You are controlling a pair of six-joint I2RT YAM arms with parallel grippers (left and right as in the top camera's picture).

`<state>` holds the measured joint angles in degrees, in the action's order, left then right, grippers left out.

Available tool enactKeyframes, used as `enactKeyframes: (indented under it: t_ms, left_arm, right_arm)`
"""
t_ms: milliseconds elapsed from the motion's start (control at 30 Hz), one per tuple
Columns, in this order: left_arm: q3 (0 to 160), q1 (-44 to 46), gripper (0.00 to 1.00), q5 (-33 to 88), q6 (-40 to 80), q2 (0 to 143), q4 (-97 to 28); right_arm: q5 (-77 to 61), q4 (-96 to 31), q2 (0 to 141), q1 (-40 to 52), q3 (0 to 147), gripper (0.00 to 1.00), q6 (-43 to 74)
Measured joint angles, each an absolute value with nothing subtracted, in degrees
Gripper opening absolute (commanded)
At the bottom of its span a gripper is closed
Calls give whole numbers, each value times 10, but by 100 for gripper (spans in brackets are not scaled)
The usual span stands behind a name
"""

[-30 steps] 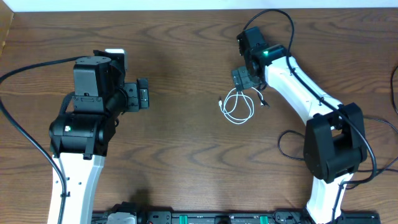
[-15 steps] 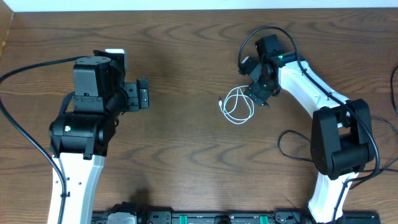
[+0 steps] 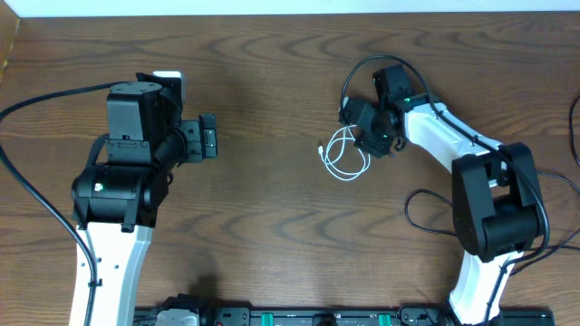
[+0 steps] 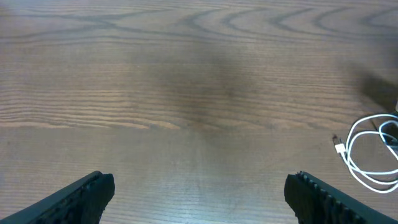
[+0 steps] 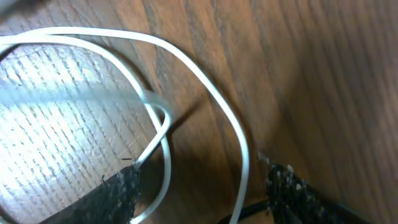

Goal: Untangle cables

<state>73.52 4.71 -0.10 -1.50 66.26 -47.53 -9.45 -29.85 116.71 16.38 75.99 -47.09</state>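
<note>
Matt brown wood-grain table (image 3: 272,226); white cable (image 3: 343,154) smooth plastic sheath, slight gloss; arm shells (image 3: 109,263) smooth white plastic.

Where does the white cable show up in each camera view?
Overhead: the white cable lies coiled right of centre, just left of the right end effector.
Left wrist: the cable is at the far right edge, lower half.
Right wrist: the cable is close up, arcing across the frame.
Shared landmark: the wood-grain table.

Even soft light; blurry white cable (image 5: 240,140)
</note>
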Motion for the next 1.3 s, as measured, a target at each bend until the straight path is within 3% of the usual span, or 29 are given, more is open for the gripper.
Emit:
enactKeyframes:
  t_ms: [167, 233, 467, 700, 1033, 1300]
  left_arm:
    - [735, 47, 92, -1, -15, 663, -475]
    - [735, 47, 92, -1, -15, 663, -475]
    - [735, 47, 93, -1, -15, 663, -475]
    - [735, 47, 92, -1, -15, 663, -475]
    - [735, 47, 92, -1, -15, 663, -475]
    - [735, 47, 92, -1, -15, 663, -475]
  right_arm:
    - [-110, -267, 1164, 163, 743, 50, -482]
    - [-121, -249, 1161, 163, 730, 34, -484]
    - [-157, -227, 1154, 164, 705, 1, -470]
    - [-139, -223, 1153, 166, 703, 1, -435]
    - [165, -245, 1100, 167, 687, 1, -355]
    - [101, -248, 945, 169, 687, 2, -349]
